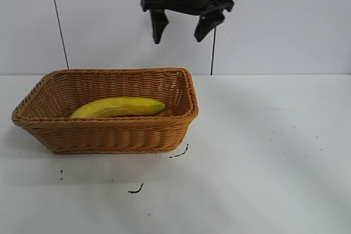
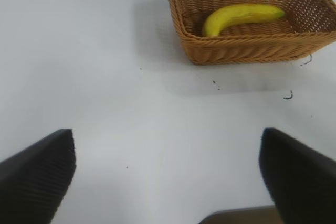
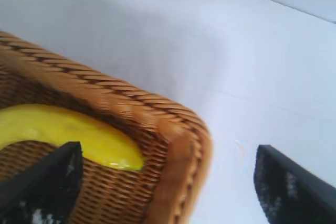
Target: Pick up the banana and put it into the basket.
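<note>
One banana (image 1: 118, 107), lying flat inside basket (image 1: 109, 135), greenish tip toward the wall nearest table centre. Few dark specks and squiggles (image 1: 136, 190) on white table (image 1: 263, 157) just in front of basket, toward near edge. Basket itself on table's left half. Likely light, firm yet bruisable, smooth-skinned; best taken across the thick middle, gently, never by the tip. Task apparently done. Above and behind basket's far right corner, right gripper (image 1: 184, 26) hanging high, spread wide, empty. Left gripper (image 2: 168, 177) well apart from basket, fingers spread, nothing between. No brands, labels or writing readable anywhere.
</note>
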`<action>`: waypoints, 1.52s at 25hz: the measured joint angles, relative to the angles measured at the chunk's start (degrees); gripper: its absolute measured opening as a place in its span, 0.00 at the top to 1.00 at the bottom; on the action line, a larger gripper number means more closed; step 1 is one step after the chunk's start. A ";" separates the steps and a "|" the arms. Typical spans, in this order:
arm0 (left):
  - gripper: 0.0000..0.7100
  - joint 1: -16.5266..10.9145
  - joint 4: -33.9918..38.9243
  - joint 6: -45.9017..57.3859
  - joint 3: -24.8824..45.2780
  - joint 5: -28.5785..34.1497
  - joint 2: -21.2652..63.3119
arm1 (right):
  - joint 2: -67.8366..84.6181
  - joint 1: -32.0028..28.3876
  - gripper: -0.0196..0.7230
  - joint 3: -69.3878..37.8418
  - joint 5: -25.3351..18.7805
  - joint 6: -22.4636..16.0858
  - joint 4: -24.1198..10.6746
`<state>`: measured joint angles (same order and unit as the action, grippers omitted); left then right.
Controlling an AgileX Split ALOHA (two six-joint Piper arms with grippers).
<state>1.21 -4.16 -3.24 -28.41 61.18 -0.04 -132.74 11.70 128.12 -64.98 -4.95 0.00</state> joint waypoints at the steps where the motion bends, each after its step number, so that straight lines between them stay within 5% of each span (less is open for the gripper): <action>1: 0.03 0.00 0.00 0.00 0.00 0.00 0.00 | 0.00 -1.68 0.14 0.00 -0.62 0.60 0.00; 9: 0.03 0.00 0.00 0.00 0.00 0.00 0.00 | 0.00 -10.51 0.14 0.00 -4.67 2.57 0.00; 20: 0.03 0.00 0.00 0.00 0.00 0.00 0.00 | 4.48 -10.48 0.14 -3.46 -4.68 3.38 1.33; 38: 0.03 0.00 0.00 0.00 0.00 0.00 0.00 | 52.28 -10.48 0.14 -57.89 -4.66 4.48 2.34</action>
<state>1.21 -4.16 -3.24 -28.41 61.18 -0.04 -80.47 1.22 70.23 -69.64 -0.47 2.34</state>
